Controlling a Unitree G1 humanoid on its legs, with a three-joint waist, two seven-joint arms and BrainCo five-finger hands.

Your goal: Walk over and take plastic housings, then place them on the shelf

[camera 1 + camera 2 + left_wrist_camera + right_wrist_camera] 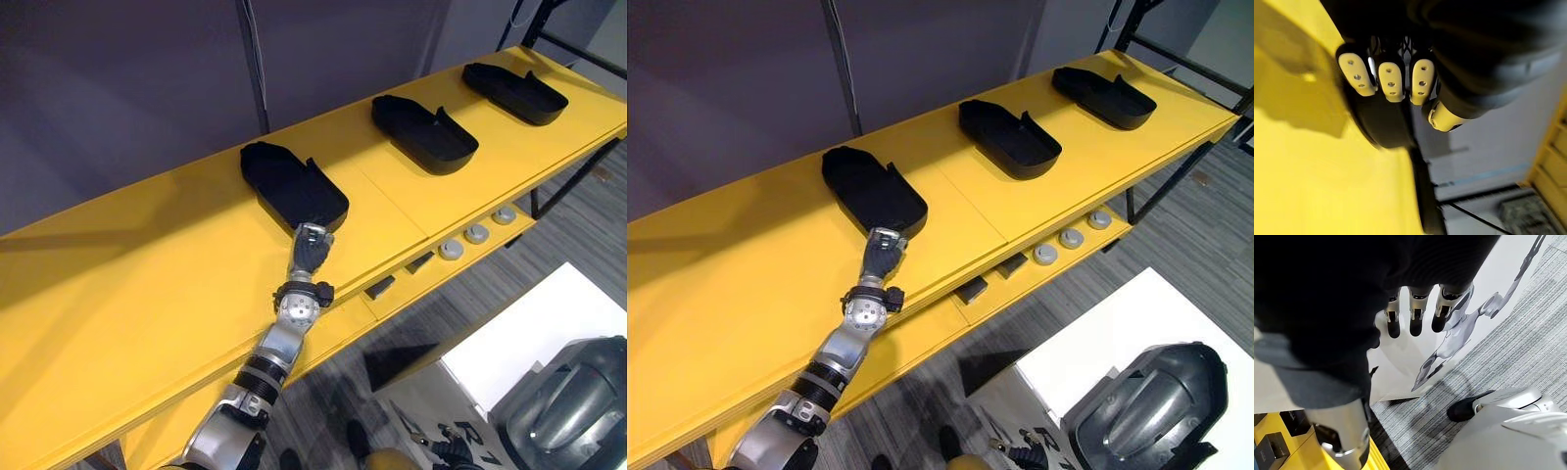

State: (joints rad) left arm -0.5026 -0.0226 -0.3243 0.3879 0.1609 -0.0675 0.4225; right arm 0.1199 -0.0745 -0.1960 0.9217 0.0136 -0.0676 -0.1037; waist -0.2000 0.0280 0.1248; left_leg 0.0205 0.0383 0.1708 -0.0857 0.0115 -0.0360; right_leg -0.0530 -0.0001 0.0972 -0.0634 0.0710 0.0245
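Left eye view: left hand (312, 247), fingers curled, touches the nearest housing (290, 182), apparently seating it on the shelf (147, 279).

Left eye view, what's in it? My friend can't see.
The left robot hand reaches across a yellow shelf, fingers curled, to the near end of a black plastic housing. A second housing and a third housing lie farther right.

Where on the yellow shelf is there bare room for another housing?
Widest bare patch: the yellow shelf left of the nearest plastic housing. Narrower gaps flank the middle housing. Crowded: around the left hand at that nearest housing's near end.
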